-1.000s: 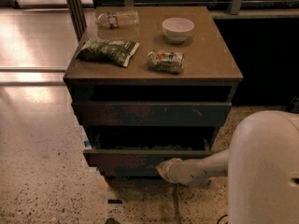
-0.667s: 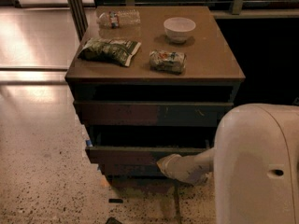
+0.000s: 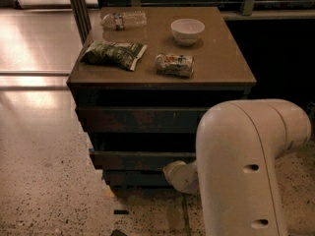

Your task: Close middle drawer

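- Cabinet (image 3: 221,58): low, brown-topped, with three dark drawer fronts stacked on the side facing the camera. It fills the upper middle of the camera view.
- Arm (image 3: 246,156): the bulky white housing covers the lower right. It hides the right end of the lower fronts and reaches left and down towards the cabinet.
- Top drawer front (image 3: 138,119): the widest of the three, sitting right under the cabinet top.
- Middle drawer (image 3: 138,160): the second front down, with a dark gap above it. It reads as standing slightly out of the carcass, so I judge it not fully home. Its long axis runs left-right across the view, and the closing direction is straight back into the cabinet, away from the camera.
- Bottom drawer front (image 3: 133,179): narrower and set further back, just below the middle one.
- Gripper (image 3: 177,175): a pale tip low down, at the lower edge of the middle front and right of its centre.
  - Whether it is released or clenched: cannot tell. Nothing is seen held in it.
  - Contact with the front: cannot tell. It is touching or just in front.
- Key relation: the drawer front lies directly beyond the gripper, on the cabinet side, so the push runs across the front's long axis. Because the contact point is off-centre to the right, I judge a risk of the drawer skewing.
- On top and not involved: green bag (image 3: 113,53), bowl (image 3: 187,31), bottle (image 3: 123,19), small packet (image 3: 174,64).
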{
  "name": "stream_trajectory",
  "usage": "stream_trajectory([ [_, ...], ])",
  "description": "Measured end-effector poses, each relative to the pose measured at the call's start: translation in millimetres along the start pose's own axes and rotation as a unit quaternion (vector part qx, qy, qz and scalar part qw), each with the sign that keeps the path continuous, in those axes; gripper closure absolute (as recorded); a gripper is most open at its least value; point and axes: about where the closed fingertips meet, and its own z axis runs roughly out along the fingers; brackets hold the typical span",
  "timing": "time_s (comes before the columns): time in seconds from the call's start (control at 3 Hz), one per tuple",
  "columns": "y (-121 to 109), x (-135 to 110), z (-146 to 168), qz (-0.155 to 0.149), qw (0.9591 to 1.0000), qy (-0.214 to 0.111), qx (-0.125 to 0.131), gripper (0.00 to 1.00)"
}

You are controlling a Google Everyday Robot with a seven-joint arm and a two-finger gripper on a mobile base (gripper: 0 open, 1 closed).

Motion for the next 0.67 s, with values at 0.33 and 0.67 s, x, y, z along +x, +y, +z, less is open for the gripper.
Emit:
stream_trajectory([
  [0.33, 0.0, 0.0, 0.0, 0.000, 1.0000, 0.000, 0.000, 1.00],
  [0.67, -0.8, 0.3, 0.1, 0.025, 0.9995, -0.014, -0.010, 1.00],
])
